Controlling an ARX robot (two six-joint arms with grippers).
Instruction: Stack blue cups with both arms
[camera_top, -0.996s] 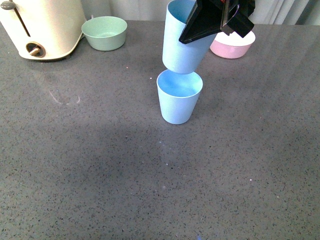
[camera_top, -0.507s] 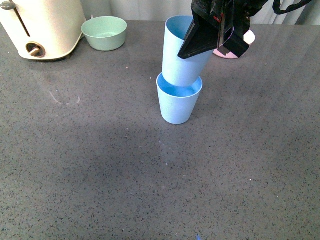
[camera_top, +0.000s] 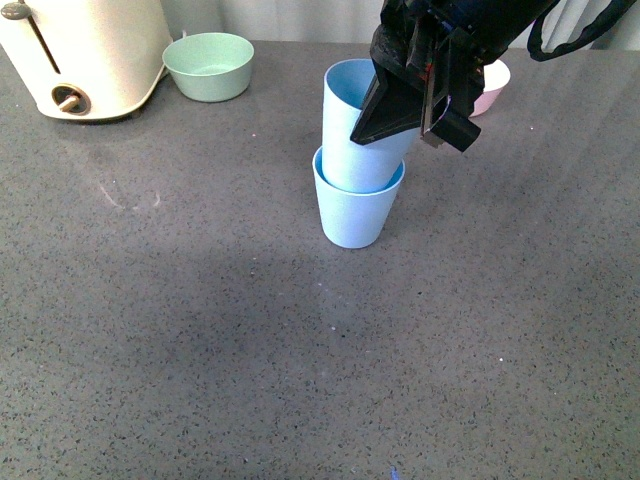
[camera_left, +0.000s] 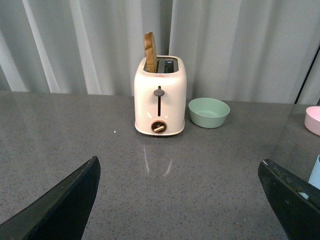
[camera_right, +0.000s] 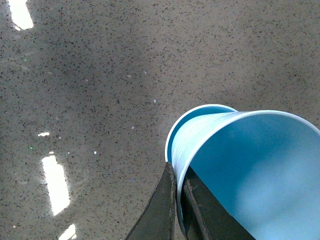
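Two blue cups occupy the middle of the grey counter (camera_top: 200, 330) in the front view. The lower cup (camera_top: 352, 215) stands upright, mouth up. The upper cup (camera_top: 352, 135) has its base inside that mouth, part seated only, and leans slightly toward the robot's right. The right hand (camera_top: 405, 105) is clamped on the upper cup's rim on the robot's right side, one finger inside the wall and one outside. A green bowl (camera_top: 208, 65) and a cream toaster (camera_top: 85, 55) stand at the far left; a pink bowl (camera_top: 495, 80) is partly hidden behind the arm.

Left wrist view: the left hand (camera_left: 185, 200) shows only two dark fingers (camera_left: 65, 205) set wide apart with nothing between them. It faces the toaster (camera_left: 160, 95) and green bowl (camera_left: 209, 112), well apart from the stack, of which only a sliver shows at the frame edge.

Right wrist view: the upper cup (camera_right: 240, 170) fills the lower right of the frame, its wall pinched between the fingers (camera_right: 162, 210); the lower cup's rim (camera_right: 172, 135) shows just beyond it.

Judgement: the held cup's long axis is nearly in line with the lower cup's, directly above it. The coming move appears to need straight downward travel, then release. The right arm is far the nearer.
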